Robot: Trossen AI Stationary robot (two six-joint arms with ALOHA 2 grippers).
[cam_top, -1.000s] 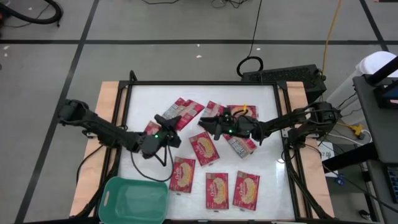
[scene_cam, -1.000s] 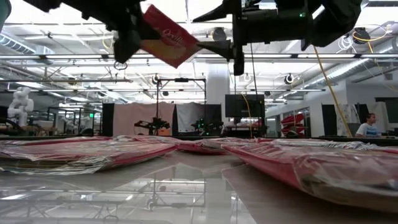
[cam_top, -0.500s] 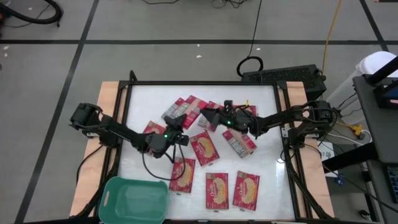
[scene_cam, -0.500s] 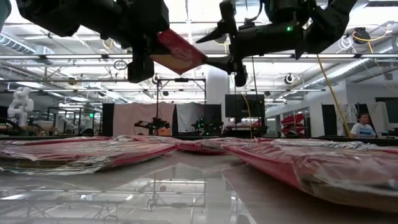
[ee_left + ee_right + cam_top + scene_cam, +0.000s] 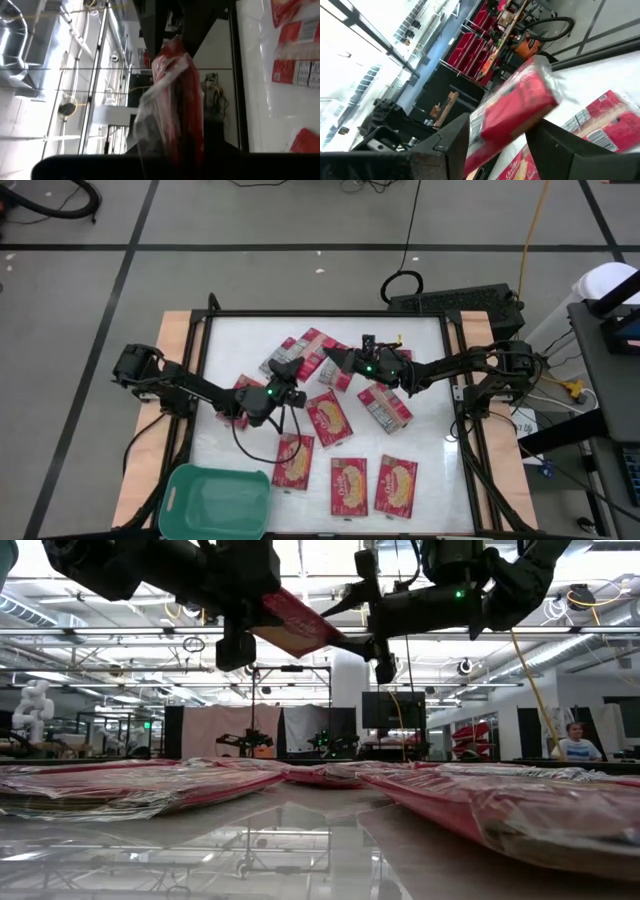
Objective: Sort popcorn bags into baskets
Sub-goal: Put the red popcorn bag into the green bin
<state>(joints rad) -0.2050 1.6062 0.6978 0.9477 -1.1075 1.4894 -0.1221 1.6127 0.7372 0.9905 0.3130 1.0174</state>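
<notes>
Above the middle of the white table (image 5: 225, 355), the left gripper (image 5: 290, 393) is pinching one red popcorn bag (image 5: 298, 624) shut between its fingers, holding it raised clear of the surface. The bag's free end is reaching between the spread fingers of the right gripper (image 5: 328, 363), which is facing it with jaws parted around it. The other popcorn bags (image 5: 347, 484) are lying flat around them. The teal basket (image 5: 215, 502) is sitting at the near left corner.

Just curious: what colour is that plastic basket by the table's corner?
Teal-green basket, clearest in the high view.
</notes>
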